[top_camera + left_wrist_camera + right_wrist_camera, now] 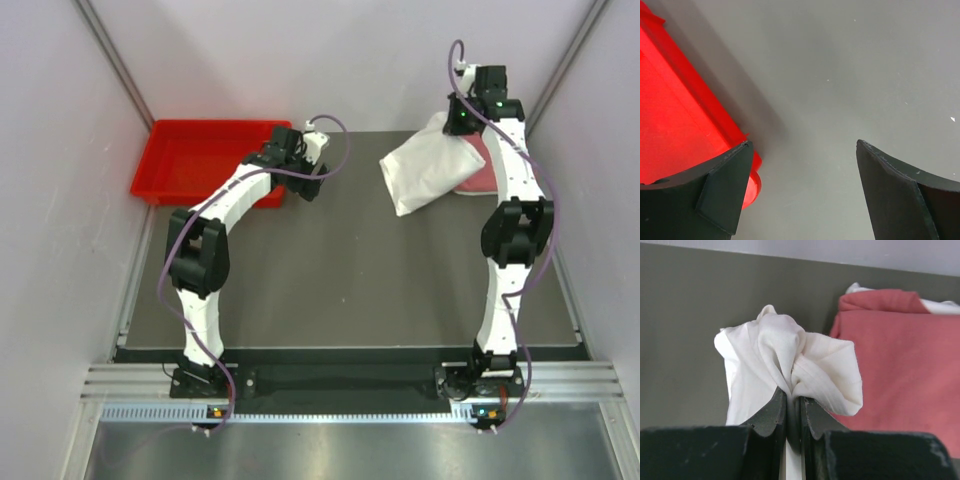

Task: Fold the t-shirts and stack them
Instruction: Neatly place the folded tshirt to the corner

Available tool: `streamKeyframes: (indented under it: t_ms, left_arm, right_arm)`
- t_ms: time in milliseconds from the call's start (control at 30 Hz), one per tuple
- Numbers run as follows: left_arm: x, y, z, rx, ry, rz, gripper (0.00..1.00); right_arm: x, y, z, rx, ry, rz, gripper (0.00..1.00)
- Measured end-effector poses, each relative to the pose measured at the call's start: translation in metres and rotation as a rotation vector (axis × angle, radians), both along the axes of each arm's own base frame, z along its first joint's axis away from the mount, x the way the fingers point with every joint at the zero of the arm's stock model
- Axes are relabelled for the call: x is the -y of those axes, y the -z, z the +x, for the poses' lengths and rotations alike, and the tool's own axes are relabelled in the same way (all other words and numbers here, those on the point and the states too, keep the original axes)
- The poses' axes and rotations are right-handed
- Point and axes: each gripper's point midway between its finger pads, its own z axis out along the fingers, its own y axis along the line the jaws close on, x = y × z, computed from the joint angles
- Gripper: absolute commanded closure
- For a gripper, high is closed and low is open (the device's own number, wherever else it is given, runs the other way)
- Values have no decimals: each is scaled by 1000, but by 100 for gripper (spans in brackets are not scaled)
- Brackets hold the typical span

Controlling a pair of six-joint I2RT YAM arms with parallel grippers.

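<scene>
No text, label, brand, number or sign can be read anywhere; the crumpled white cloth t-shirt (790, 365) shows only plain fabric.

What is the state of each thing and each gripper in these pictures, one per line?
Soft white cloth t-shirt: bunched, pinched at a fold.
Pink-red cloth t-shirt: folded, lying flat.
Rigid red plastic bin: upright, empty.
Left gripper: open, holding nothing.
Right gripper: shut on the white t-shirt.
</scene>
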Motion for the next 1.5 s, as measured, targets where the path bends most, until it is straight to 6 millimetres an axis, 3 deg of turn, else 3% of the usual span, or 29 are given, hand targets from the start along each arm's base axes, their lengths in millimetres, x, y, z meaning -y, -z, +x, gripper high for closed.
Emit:
streamKeyframes:
  t_ms: [167, 333, 767, 1100, 1333, 1500]
  left_arm:
    - [0, 0, 0, 0, 0, 1, 12]
    - [-1, 0, 0, 3, 5, 9, 12]
    - [-6, 6, -2, -4, 5, 36, 12]
    - [-8, 7, -1, 1, 2, 52, 12]
    - [-12, 12, 1, 1, -2, 77, 12]
    - [-16, 26, -1, -28, -10, 107, 12]
  right_arm:
    - [41, -15, 5, 35, 73, -35, 100]
    - [70, -17, 7, 44, 124, -49, 100]
    - [86, -39, 10, 96, 141, 1, 100]
    - [136, -58, 6, 145, 213, 76, 100]
    - [167, -54, 10, 174, 219, 34, 100]
    - [184, -21, 30, 176, 219, 1, 100]
